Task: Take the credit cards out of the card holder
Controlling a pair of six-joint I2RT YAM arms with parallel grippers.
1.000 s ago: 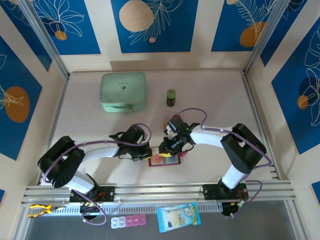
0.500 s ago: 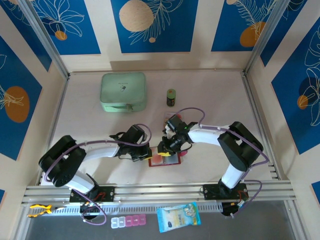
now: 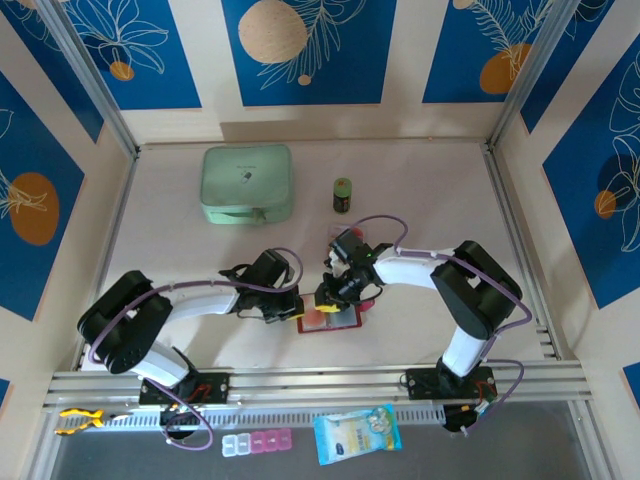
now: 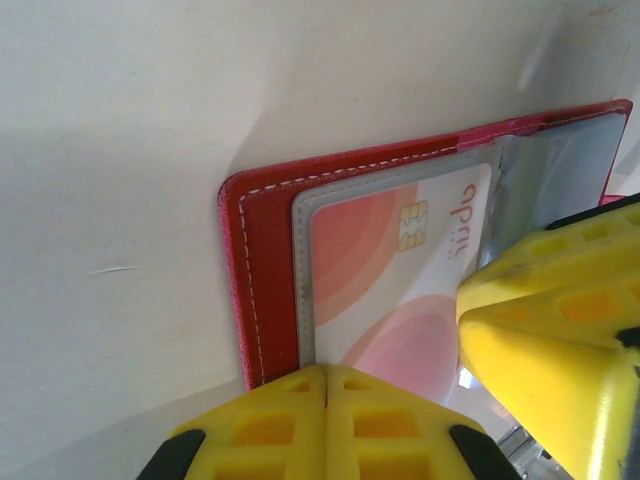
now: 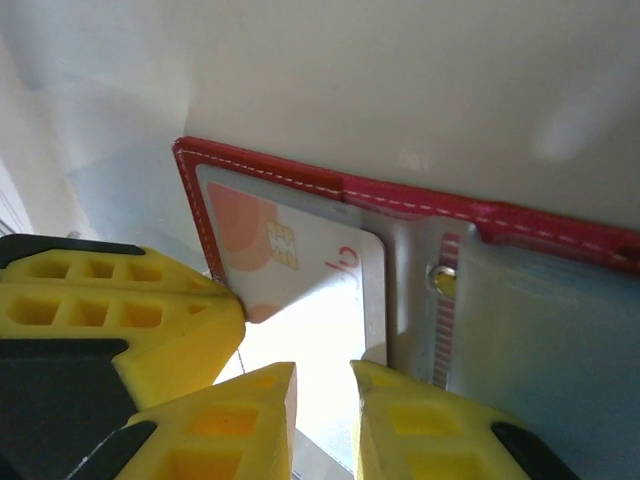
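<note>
The dark-red card holder [image 3: 340, 321] lies open on the table between the arms. A whitish credit card [image 4: 390, 270] with pink-orange arcs and a chip sits in its clear left sleeve, inside the red cover [image 4: 268, 280]. My left gripper [image 4: 326, 375] is shut, nothing between its fingers, tips at the holder's left edge [image 3: 292, 308]. My right gripper [image 5: 322, 375] stands open by a narrow gap just above that credit card [image 5: 300, 260], close beside the left fingers [image 5: 120, 310]. More clear sleeves [image 5: 540, 320] lie right of the snap [image 5: 441, 279].
A mint-green zip case [image 3: 247, 184] and a small green jar [image 3: 342, 194] stand at the back. A small reddish thing lies just beyond the right gripper. A pill box [image 3: 257, 443] and a blue packet [image 3: 357, 433] lie in front of the rail.
The right arm has edged a little to the left over the holder, and its jaws have narrowed slightly. The left arm and the holder have not moved.
</note>
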